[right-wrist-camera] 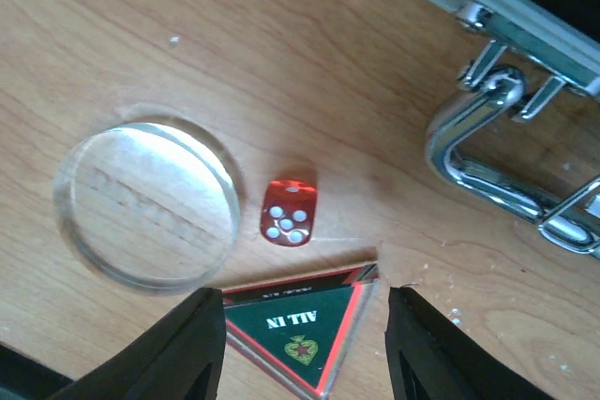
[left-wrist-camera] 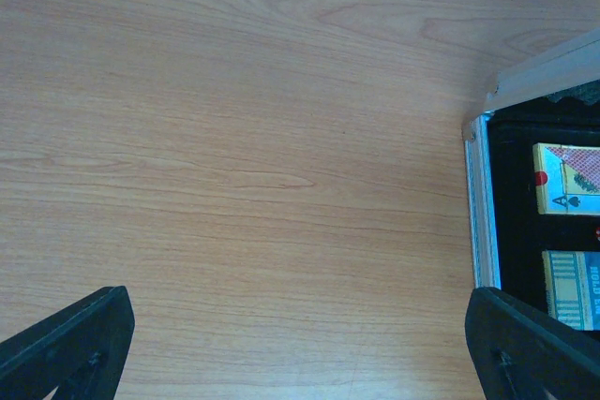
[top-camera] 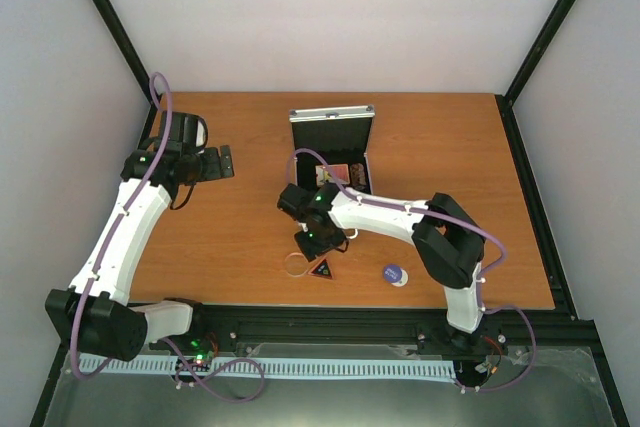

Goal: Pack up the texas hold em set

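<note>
The silver case (top-camera: 331, 147) lies open mid-table with its lid (top-camera: 332, 115) upright. In the left wrist view its rim (left-wrist-camera: 479, 203) shows at the right, with a pink deck (left-wrist-camera: 567, 180) and a blue-yellow deck (left-wrist-camera: 572, 289) inside. My left gripper (left-wrist-camera: 300, 353) hangs open over bare wood, left of the case. My right gripper (right-wrist-camera: 305, 348) is open, its fingers astride the black ALL IN triangle (right-wrist-camera: 300, 330) on the table. A red die (right-wrist-camera: 289, 212) and a clear disc (right-wrist-camera: 145, 203) lie just beyond it. A blue disc (top-camera: 394, 273) sits to the right.
The case's chrome handle (right-wrist-camera: 497, 166) lies on the wood close to the right of the die. In the top view the triangle (top-camera: 322, 269) and clear disc (top-camera: 297, 265) sit near the table's front edge, by the black rail (top-camera: 400, 322).
</note>
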Robot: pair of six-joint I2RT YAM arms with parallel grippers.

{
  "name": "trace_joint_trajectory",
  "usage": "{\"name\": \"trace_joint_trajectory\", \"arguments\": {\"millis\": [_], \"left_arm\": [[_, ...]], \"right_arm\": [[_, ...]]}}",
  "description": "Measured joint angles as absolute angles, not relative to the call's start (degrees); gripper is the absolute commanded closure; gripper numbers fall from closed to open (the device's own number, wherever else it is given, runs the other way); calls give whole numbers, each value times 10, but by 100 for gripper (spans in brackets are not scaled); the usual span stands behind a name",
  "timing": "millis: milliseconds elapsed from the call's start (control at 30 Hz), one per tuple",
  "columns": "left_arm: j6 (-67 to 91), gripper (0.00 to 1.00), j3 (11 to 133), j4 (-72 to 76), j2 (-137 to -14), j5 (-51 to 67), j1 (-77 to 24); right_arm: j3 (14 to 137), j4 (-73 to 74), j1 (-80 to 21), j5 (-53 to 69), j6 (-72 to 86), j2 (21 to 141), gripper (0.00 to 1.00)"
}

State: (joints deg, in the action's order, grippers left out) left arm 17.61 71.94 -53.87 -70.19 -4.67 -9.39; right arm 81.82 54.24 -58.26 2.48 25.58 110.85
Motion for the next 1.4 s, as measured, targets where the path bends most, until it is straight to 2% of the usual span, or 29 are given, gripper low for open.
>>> {"name": "trace_joint_trajectory", "arguments": {"millis": [700, 933, 1000, 1100, 1300, 1400], "left_arm": [[176, 0, 719, -539, -701, -47, -94], [176, 0, 719, -539, -701, -47, -94], [176, 0, 719, -539, -701, -47, -94], [176, 0, 719, -539, -700, -47, -94], [176, 0, 719, -539, -691, -48, -94], [176, 0, 719, -539, -685, -50, -94]], "right_arm": [[842, 532, -589, 29, 256, 1157, 60], [841, 523, -589, 24, 256, 1164, 67], [840, 521, -589, 23, 256, 1164, 72], [838, 514, -589, 22, 255, 1164, 87], [833, 508, -589, 18, 260, 1166, 95], [833, 508, -589, 14, 260, 1166, 96]]}}
